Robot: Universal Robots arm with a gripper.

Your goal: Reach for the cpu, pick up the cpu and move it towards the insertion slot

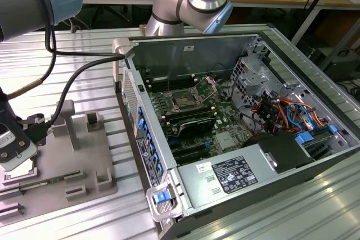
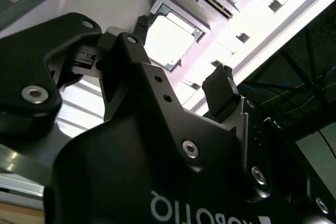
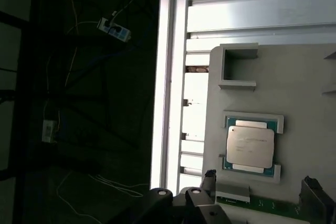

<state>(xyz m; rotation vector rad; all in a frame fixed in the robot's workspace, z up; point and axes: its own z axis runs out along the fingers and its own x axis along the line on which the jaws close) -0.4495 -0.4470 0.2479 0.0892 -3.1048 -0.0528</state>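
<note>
The cpu, a flat square chip with a pale metal top and a thin green rim, lies in a raised grey holder on the fixture plate. My gripper hangs above it, open, with one black fingertip on each side and nothing between them. In the second wrist view the cpu shows between the spread fingers, apart from both. In the exterior view my wrist is at the far left over the plate. The insertion slot lies inside the open computer case, its metal bracket tipped up.
The grey fixture plate carries upright blocks and small pockets. The case's near wall rises between plate and socket. A power supply and cable bundles fill the case's right side. The table's edge runs close by the cpu.
</note>
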